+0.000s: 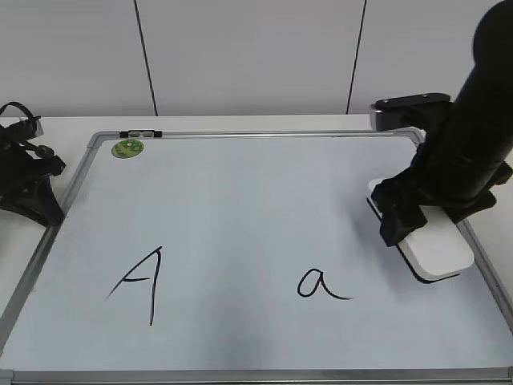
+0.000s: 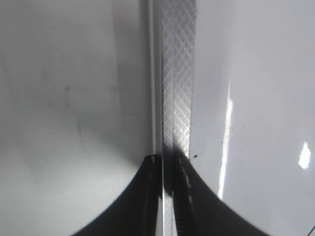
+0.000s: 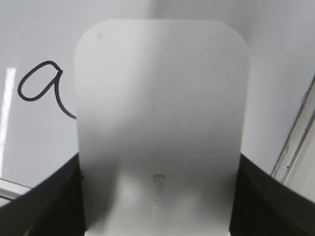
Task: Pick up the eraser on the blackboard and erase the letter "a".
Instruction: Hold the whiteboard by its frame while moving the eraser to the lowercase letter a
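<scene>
The white eraser (image 1: pixel 437 250) lies on the blackboard (image 1: pixel 240 200) near its right edge. My right gripper (image 1: pixel 425 224) is down over the eraser's far end. In the right wrist view its black fingers (image 3: pixel 157 196) press against both long sides of the eraser (image 3: pixel 162 108). The letter "a" (image 1: pixel 321 283) is written on the board to the left of the eraser and is whole; it also shows in the right wrist view (image 3: pixel 42 83). My left gripper (image 1: pixel 32 184) rests at the board's left edge, its jaws (image 2: pixel 169 162) shut and empty over the silver frame (image 2: pixel 177 73).
A capital "A" (image 1: pixel 140 281) is written at the board's lower left. A round green magnet (image 1: pixel 127 148) sits at the top left corner. The board's right frame (image 3: pixel 295 142) runs close beside the eraser.
</scene>
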